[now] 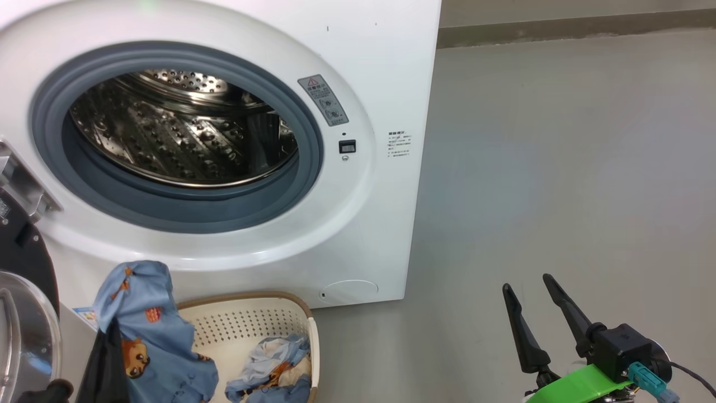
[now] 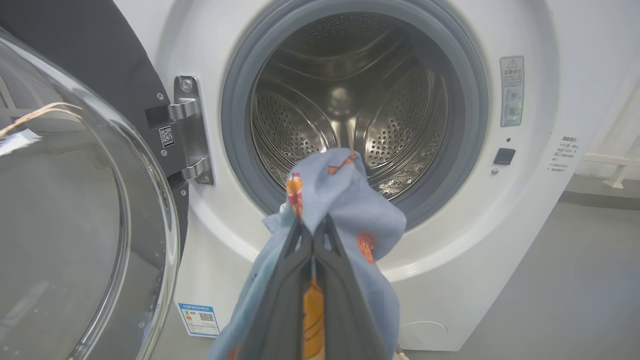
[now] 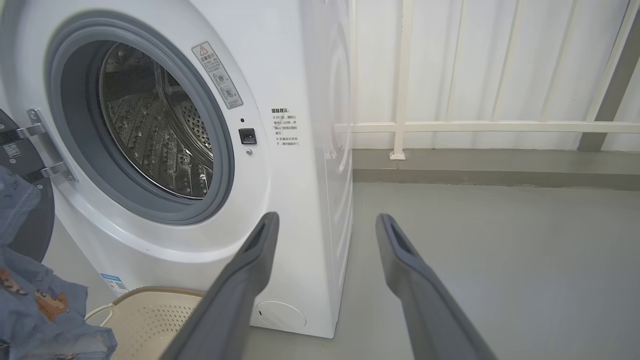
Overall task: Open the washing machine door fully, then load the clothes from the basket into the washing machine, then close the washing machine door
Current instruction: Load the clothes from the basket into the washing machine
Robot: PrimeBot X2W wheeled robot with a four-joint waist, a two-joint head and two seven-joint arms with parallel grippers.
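The washing machine [image 1: 363, 224] stands with its steel drum [image 1: 179, 134] exposed. The washing machine door [image 2: 65, 210] is swung out to the left on its hinge. My left gripper [image 2: 312, 225] is shut on a blue fox-print garment [image 2: 345, 200], holding it up in front of the lower left of the drum opening. In the head view that garment [image 1: 151, 336] hangs over the left end of the basket [image 1: 251, 324]. More clothes [image 1: 274, 364] lie crumpled inside the basket. My right gripper [image 1: 527, 282] is open with nothing between its fingers, over the floor right of the machine.
Bare grey floor [image 1: 559, 168] stretches to the right of the machine. A white railing [image 3: 400, 125] runs along the wall behind. The open door's glass bowl [image 1: 22, 336] juts out close to the left of the held garment. A blue label sticker [image 2: 199, 317] sits low on the machine front.
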